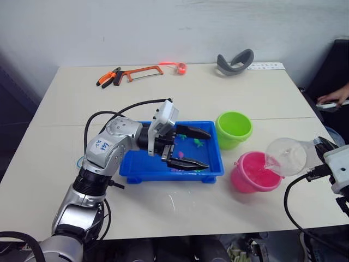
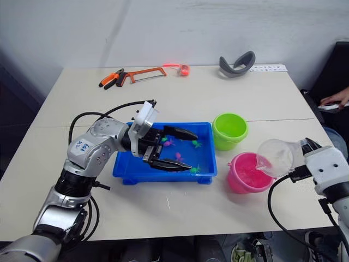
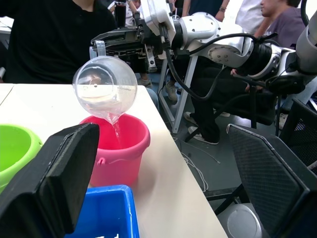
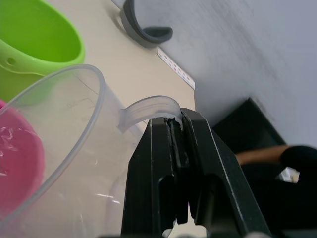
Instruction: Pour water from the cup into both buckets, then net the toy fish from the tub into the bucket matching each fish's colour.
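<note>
My right gripper [image 4: 177, 144] is shut on the handle of the clear cup [image 1: 287, 156]. The cup is tipped on its side over the pink bucket [image 1: 254, 172], and a thin stream of water runs from its lip into the bucket [image 3: 117, 133]. Just behind stands the lime green bucket [image 1: 234, 128]. The blue tub [image 1: 146, 168] sits mid-table with several tiny pink and green toy fish [image 2: 177, 156] in it. Above the tub's middle my left gripper [image 1: 192, 148] hovers, open and with nothing between its fingers. The net is out of view.
An orange hacksaw [image 1: 143, 71] and pliers [image 1: 107, 77] lie at the table's far left. A grey curved headband-like item [image 1: 235, 61] rests at the far right. A person's hand [image 1: 334, 97] holds something beyond the right table edge.
</note>
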### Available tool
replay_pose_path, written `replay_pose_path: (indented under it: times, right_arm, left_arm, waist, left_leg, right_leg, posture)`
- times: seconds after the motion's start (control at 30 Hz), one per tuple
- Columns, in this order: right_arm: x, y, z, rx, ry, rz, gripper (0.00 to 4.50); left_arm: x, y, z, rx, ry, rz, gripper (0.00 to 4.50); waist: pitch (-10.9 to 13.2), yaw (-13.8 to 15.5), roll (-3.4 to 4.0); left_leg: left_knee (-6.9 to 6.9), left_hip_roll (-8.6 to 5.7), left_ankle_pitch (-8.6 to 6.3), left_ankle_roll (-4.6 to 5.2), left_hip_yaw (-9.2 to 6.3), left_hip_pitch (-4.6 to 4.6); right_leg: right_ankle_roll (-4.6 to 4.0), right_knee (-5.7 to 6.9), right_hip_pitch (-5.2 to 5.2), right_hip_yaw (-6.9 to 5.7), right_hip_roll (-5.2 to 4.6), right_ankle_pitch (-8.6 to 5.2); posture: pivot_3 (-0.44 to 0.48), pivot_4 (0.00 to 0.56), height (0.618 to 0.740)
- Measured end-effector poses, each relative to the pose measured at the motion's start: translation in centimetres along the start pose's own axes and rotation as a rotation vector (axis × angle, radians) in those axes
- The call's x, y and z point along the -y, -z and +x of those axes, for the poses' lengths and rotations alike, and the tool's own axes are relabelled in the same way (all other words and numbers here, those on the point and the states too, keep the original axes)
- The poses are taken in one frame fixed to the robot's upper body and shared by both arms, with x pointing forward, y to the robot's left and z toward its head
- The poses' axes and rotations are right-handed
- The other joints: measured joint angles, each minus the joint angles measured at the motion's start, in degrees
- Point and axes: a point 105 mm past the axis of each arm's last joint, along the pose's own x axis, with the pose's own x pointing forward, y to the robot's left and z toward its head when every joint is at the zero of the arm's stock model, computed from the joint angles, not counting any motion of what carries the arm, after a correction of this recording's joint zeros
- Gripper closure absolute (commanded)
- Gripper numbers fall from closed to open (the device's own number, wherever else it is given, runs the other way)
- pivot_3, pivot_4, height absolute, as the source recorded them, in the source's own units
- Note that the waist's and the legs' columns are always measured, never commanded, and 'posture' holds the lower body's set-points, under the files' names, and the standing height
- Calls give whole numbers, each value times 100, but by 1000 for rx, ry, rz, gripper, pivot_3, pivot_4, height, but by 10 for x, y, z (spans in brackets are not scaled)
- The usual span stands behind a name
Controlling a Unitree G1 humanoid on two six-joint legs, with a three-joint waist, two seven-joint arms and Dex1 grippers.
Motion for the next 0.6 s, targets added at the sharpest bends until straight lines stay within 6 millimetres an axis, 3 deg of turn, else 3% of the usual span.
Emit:
replay_pose_path:
  times: [0.1, 0.3, 0.43, 0.6]
  right_arm:
    - [10, 12, -4, -34, 83, 210, 4472]
    - [24, 16, 0, -50, 153, 414, 4472]
    - [33, 10, 13, -33, 184, 522, 4472]
    - [39, -5, 43, -20, 178, 529, 4472]
  left_arm:
    - [-1, 1, 0, -5, -5, 0, 0]
    - [-2, 2, 2, -7, -18, -2, 0]
    - [-7, 6, -1, -15, -50, -19, 0]
    - [-18, 13, -9, -29, -106, -60, 0]
  waist:
    - [0, -3, 1]
    - [0, -9, 1]
    - [0, -11, 1]
    - [0, -21, 1]
  left_leg:
    - [0, 4, 0, 0, 4, 1]
    - [0, 5, -1, 1, 5, 1]
    - [0, 6, -2, 3, 4, 1]
    - [-3, 5, -3, 6, 9, -3]
  right_leg:
    - [0, 5, -3, 1, -1, 0]
    - [0, 6, -3, 4, -1, 0]
    - [0, 6, -5, 8, -2, 0]
    - [0, 3, -12, 8, -2, 0]
  posture:
    - [0, 150, 740]
    - [0, 150, 740]
    - [0, 150, 740]
    - [0, 150, 740]
